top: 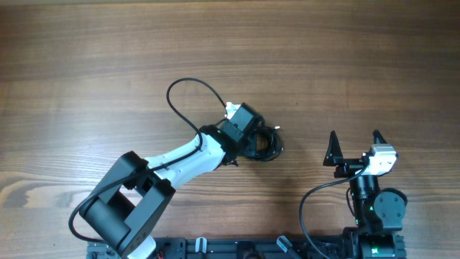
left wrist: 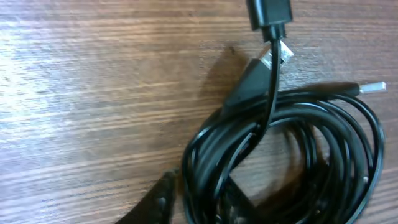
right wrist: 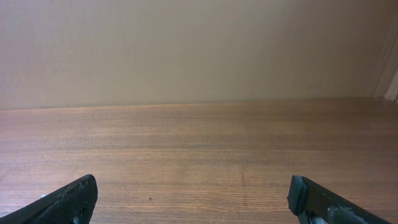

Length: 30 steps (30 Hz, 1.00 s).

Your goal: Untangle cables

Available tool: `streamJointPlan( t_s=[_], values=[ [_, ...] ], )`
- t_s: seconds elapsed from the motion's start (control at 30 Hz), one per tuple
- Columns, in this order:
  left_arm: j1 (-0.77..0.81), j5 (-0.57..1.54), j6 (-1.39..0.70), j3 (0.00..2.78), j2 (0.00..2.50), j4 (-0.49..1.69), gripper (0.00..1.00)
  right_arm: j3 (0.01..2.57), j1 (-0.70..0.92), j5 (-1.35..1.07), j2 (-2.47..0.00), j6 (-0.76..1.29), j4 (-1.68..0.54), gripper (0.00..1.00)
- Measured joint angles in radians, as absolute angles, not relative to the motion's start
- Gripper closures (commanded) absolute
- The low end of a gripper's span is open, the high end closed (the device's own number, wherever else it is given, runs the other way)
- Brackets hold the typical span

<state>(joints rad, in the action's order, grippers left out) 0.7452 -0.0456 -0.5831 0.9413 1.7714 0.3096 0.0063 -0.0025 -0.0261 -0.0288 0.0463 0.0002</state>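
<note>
Left gripper point(top: 256, 139) is down over the cables point(top: 270, 147). One finger point(left wrist: 160, 198) is just beside the coil's left edge; the other is hidden, but the gripper is partly open and closing; I cannot tell whether it has hold. The cables point(left wrist: 292, 155) are bunched in a coil on the table point(top: 108, 72), near centre, with a metal-tipped plug point(left wrist: 373, 88) sticking out. Right gripper point(top: 354, 142) is wide open, holding nothing, well apart from the coil.
</note>
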Motion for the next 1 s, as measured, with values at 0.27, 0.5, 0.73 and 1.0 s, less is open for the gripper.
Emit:
streamJointPlan(
  t_s=[0.27,0.5,0.73,1.0],
  values=[
    [0.745,-0.081,-0.582,0.942,1.769,0.307,0.96,0.006,-0.002,-0.026,-0.029,0.047,0.000,0.00],
    [0.745,-0.085,-0.577,0.960,1.506,0.305,0.96,0.006,-0.002,-0.026,-0.029,0.046,0.000,0.00],
    [0.745,-0.085,-0.551,0.965,1.475,0.243,0.96,0.006,-0.002,-0.222,-0.029,0.355,0.102,0.00],
    [0.745,-0.085,-0.551,0.965,1.475,0.206,0.96,0.342,-0.001,-0.346,-0.189,0.371,-0.207,0.00]
  ],
)
